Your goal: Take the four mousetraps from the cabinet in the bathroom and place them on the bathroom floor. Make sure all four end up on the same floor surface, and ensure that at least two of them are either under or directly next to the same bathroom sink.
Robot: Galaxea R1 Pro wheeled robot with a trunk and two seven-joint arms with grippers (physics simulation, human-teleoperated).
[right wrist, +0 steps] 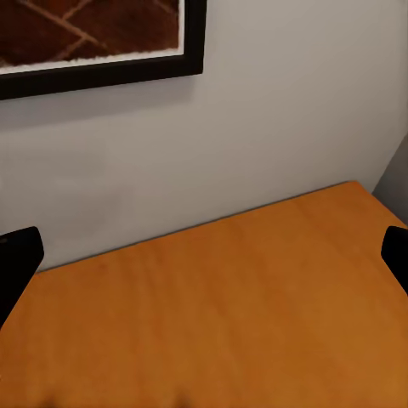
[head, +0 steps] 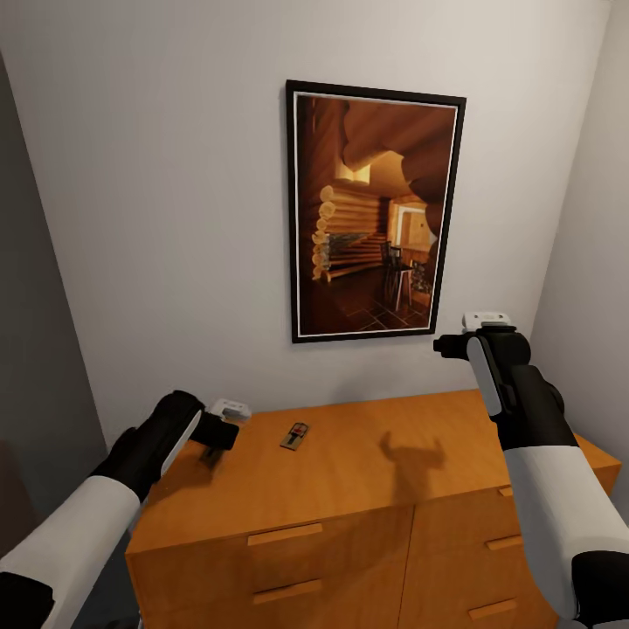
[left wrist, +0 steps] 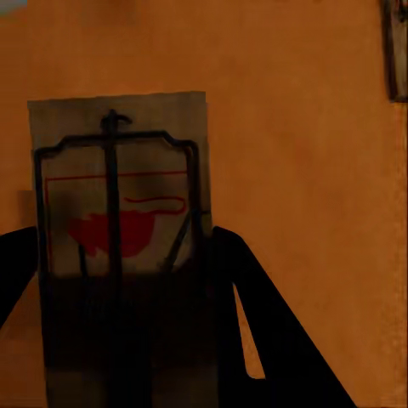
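Both grippers hang over the low orange-brown wooden cabinet (head: pixel 349 463) in the head view: the left gripper (head: pixel 212 447) sits low at the top's left end, its jaw state hard to read from here, and the right gripper (head: pixel 454 342) is raised well above the right half, beside the black-framed picture of a log cabin interior (head: pixel 374 210). One small flat mousetrap with a pale base and dark wire (head: pixel 294 435) lies on the cabinet top, near the left gripper but apart from it. In the left wrist view, a second flat mousetrap with a red mouse print and dark wire bar (left wrist: pixel 119 229) sits between the black fingers (left wrist: pixel 246 323), which close on its two long edges. In the right wrist view, the right fingers (right wrist: pixel 17 255) stand wide apart over bare orange wood, holding nothing. Each trap looks light, stiff and thin; gripping across the base's long edges, clear of the wire, seems safest.
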